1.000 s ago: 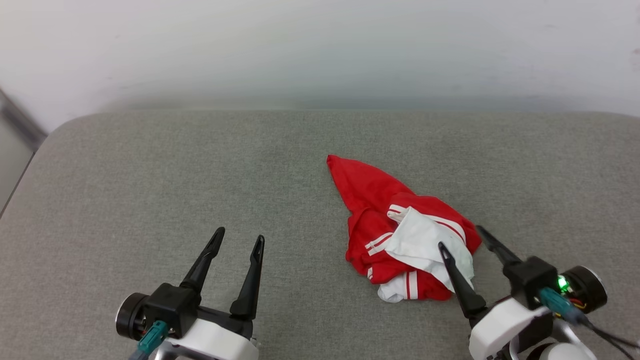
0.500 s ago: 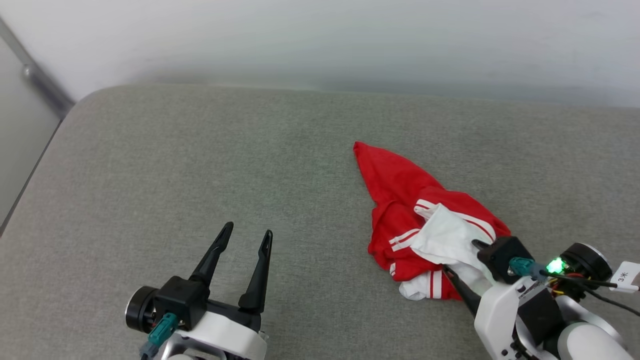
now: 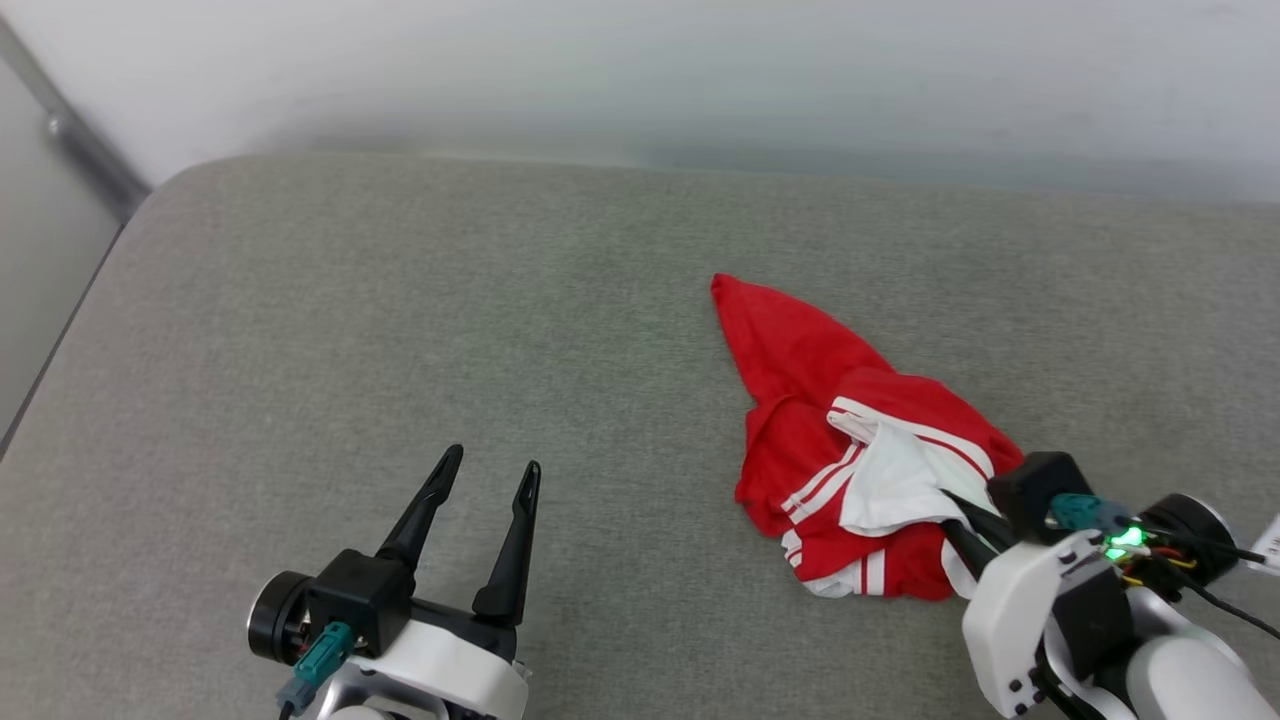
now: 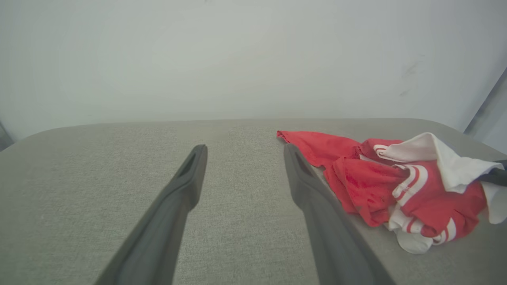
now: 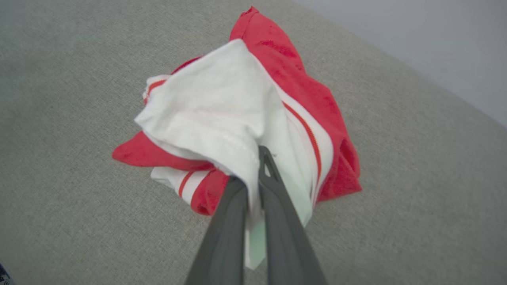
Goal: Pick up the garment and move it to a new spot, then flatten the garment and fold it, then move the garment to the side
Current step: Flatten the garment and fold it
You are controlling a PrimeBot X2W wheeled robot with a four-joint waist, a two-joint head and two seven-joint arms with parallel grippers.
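The garment (image 3: 800,350) lies crumpled on the grey padded surface, right of centre: red cloth with a white sleeve and red-and-white stripe trim on top. My right gripper (image 3: 957,508) is at its near right edge, shut on a fold of the white sleeve. In the right wrist view the garment (image 5: 293,79) bunches around my right gripper (image 5: 253,166), and white cloth is pinched between the two fingers. My left gripper (image 3: 494,460) stands open over bare surface, well left of the garment. In the left wrist view the garment (image 4: 368,182) lies just right of the open left gripper (image 4: 244,148).
The grey padded surface (image 3: 400,300) stretches wide to the left and behind the garment. Its rounded left edge drops off at the far left. A pale wall (image 3: 640,70) rises behind it, with a grey rail (image 3: 70,140) at the upper left.
My right gripper came down onto the garment's white sleeve and shut on it, bunching the cloth. The head camera shifted. The left gripper stayed open in place.
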